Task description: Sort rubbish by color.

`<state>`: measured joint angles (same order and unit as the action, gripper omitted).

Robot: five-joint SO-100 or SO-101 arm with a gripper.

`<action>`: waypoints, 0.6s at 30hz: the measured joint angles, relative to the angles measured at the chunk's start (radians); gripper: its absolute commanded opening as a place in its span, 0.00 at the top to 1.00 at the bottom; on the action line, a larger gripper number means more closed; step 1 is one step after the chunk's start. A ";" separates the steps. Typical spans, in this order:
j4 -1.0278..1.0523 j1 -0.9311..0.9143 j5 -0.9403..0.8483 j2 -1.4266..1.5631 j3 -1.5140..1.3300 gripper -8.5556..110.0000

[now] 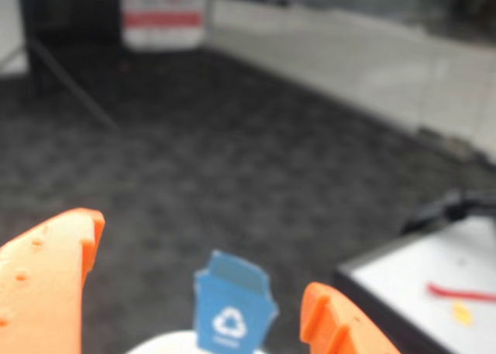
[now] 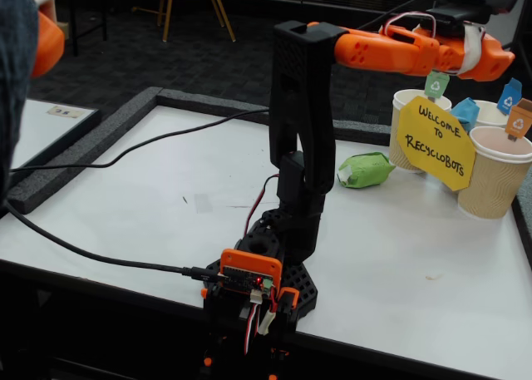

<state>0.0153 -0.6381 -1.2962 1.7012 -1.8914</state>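
**Claw reaching over the blue-tag cup, nothing visibly held**

In the wrist view your gripper (image 1: 198, 292) fingers are standing apart, empty, above the blue recycling tag (image 1: 230, 311). In the fixed view the green lump (image 2: 364, 170) is lying on the table (image 2: 166, 205) beside the cups; the blue lump (image 2: 465, 112) is sitting behind the yellow sign (image 2: 434, 143). Orange lump: not visible.

My arm (image 2: 303, 139) has black printed links and orange upper segments. My base (image 2: 249, 284) carries an orange-framed board with a lit red LED and red, white and black wires. My gripper (image 1: 194, 292) has two orange fingers (image 1: 46, 276), pitted with small dimples.
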 measured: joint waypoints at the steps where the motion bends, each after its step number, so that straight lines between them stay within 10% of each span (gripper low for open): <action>1: 0.003 -0.002 0.000 0.000 0.000 0.77; 9: 0.084 -0.014 0.000 0.000 0.000 0.78; 18: 0.703 -0.015 0.000 0.215 0.000 0.93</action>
<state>0.7179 -0.6535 -1.2962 1.9159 -1.8914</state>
